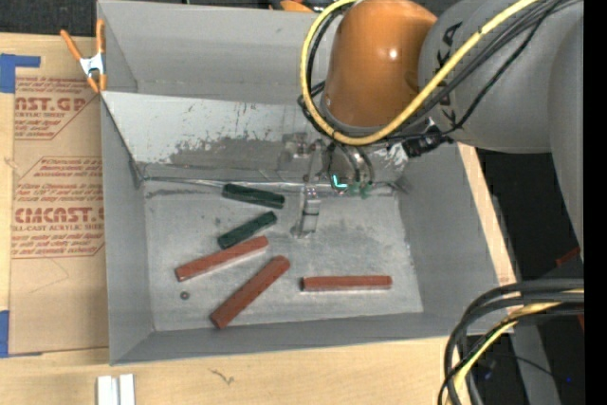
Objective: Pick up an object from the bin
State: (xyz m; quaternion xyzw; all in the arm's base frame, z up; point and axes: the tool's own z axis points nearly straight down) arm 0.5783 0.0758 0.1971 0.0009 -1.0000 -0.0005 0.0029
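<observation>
Top of claw (pixel 306 211) hid by orange cover (pixel 379 62); grn stick (pixel 248 230) near

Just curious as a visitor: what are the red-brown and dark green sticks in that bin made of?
Red-brown sticks: matte, flat, straight-edged, probably plastic or painted wood. Dark green sticks: same matte look, likely the same. Bin: scuffed grey metal.

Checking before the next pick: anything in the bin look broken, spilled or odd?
Nothing stands out. Three red-brown sticks and two dark green sticks lie flat inside the bin; the gripper hangs just right of the green ones.
</observation>
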